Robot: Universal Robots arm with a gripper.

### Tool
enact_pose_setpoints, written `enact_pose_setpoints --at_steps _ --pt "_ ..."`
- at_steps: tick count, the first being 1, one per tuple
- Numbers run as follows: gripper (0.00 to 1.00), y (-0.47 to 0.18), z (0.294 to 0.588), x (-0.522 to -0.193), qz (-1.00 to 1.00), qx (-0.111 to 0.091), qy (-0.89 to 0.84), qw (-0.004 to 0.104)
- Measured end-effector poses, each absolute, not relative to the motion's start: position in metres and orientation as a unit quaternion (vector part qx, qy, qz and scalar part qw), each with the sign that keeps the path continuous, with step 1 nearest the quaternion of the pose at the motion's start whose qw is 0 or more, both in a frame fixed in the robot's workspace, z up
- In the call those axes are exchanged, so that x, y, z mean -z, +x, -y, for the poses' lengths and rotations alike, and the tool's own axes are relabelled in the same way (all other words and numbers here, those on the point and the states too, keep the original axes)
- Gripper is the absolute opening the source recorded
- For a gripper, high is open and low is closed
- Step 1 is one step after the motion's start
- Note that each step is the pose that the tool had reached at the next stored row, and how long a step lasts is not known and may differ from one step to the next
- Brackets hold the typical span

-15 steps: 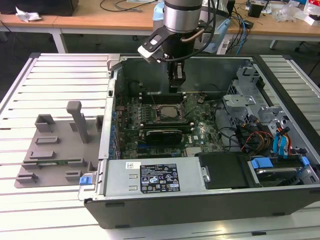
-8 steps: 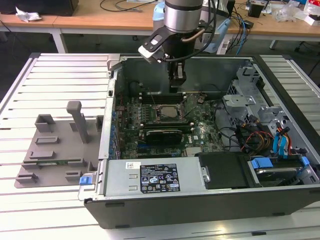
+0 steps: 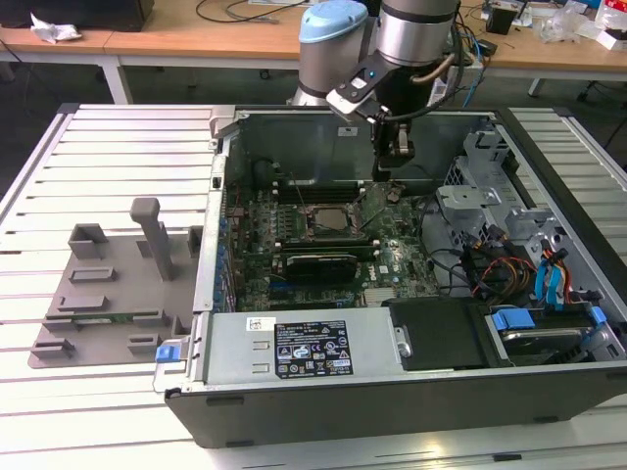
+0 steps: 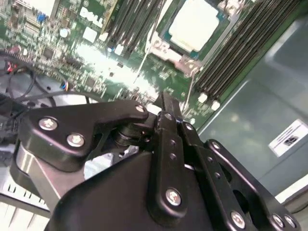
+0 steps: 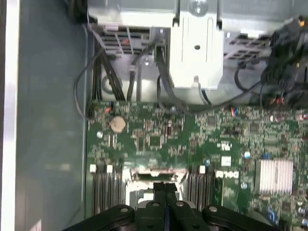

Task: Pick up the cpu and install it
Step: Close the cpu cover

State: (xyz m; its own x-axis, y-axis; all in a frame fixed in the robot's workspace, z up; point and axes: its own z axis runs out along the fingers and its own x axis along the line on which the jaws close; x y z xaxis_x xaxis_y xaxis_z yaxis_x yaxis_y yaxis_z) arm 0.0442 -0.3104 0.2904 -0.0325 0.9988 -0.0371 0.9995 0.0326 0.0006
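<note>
Two fingers [image 4: 169,111] closed together, holding nothing.
Your gripper [image 3: 387,174] hangs at two o'clock from the cpu [image 3: 328,217], exterior view; it lies flat, top up, in the socket [image 3: 303,211].

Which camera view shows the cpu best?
The second wrist view: the cpu lies large in its socket, pale top plain. The exterior view shows it as a small grey square on the motherboard. In the first wrist view the hand stands before the socket.
</note>
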Motion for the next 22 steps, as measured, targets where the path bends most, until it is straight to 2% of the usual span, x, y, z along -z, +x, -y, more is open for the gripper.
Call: enact_pose_setpoints --at_steps 11,13,16,22 --pt "0.11 0.072 0.308 -0.258 -0.724 0.017 0.69 0.009" --pt "0.11 0.071 0.308 -0.257 -0.724 0.012 0.69 0.005" --pt "0.11 0.07 0.307 -0.255 -0.724 0.019 0.69 -0.005" --pt "0.11 0.045 0.307 -0.255 -0.724 0.019 0.69 -0.005"
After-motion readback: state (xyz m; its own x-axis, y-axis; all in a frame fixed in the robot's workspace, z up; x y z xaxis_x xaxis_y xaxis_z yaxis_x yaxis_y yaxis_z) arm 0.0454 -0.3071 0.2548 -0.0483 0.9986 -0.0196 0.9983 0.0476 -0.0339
